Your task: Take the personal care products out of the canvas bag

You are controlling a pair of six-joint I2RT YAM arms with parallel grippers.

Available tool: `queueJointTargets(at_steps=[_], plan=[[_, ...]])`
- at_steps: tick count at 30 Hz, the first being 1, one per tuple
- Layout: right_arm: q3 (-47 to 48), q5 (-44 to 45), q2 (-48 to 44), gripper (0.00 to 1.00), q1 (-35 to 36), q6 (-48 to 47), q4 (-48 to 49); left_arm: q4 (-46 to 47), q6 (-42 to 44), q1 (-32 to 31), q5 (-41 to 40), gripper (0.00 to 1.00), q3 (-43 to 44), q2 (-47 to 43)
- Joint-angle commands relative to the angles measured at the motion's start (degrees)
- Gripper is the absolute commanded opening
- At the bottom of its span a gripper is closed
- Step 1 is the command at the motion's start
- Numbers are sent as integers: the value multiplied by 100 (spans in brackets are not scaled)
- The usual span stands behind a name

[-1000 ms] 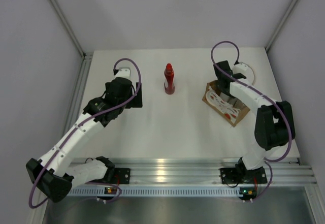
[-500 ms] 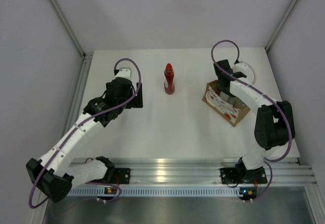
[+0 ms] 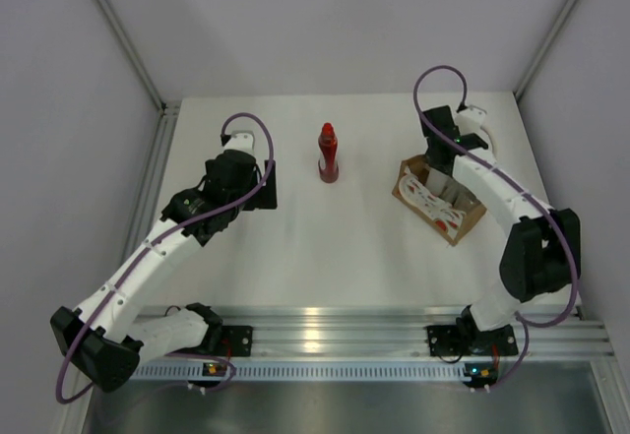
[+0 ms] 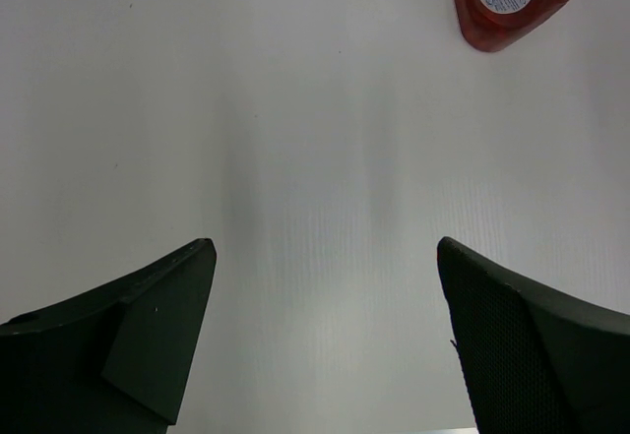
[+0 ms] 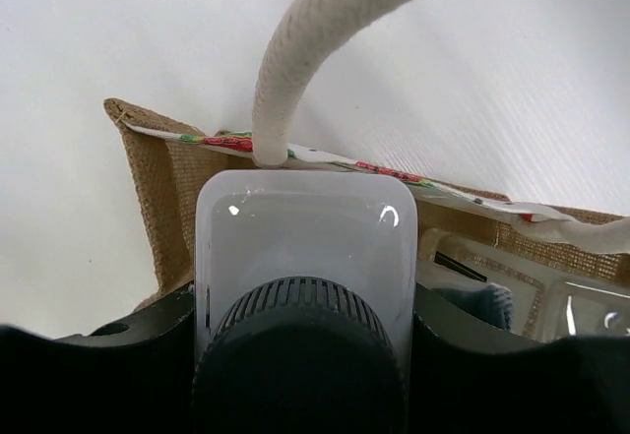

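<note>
While my right end effector [image 5: 300, 350] is clamped on the white bottle [image 5: 300, 242] at frame centre, long axis pointing at the bag [image 5: 162, 183] behind it, my left end effector [image 4: 323, 262], apart, hangs farther off.

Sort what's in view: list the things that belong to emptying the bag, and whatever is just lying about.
Job: canvas bag; white bottle with dark cap, in the right gripper; red bottle, standing on the table; clear containers in the bag.
Just there: metal rail; left gripper, open and idle.
</note>
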Motion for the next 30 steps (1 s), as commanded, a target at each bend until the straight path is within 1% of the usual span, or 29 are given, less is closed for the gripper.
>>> queueJointTargets(at_steps=[1,4,11,18,21,23,26,27,30], plan=[[454,304,-723,0,91,-263,260,73,49,1,-59,98,-29,-8],[542,190,-925,0,109,-500,199,65,49,-7,-76,98,-29,-16],[1226,-214,-1111,0,162,-1220,-267,65,49,-7,-138,98,-29,-60],[2035,-1092,-1093,0,241,-1608,-645,73,41,-7,-199,98,-29,-78],[2474,-1540,-988,0,276,-1748,-724,65,41,-7,-217,98,-38,-78],[2903,-1656,-795,0,355,-1879,-926,65,41,-7,-226,98,-38,-87],[3291,-2287,-514,0,416,-2029,-970,73,41,1,-252,98,-38,-78],[3363,-2628,-435,0,469,-2056,-970,65,41,1,-270,98,-38,-87],[3670,-2790,-13,0,644,-2109,-953,65,32,1,-296,98,-29,-104]])
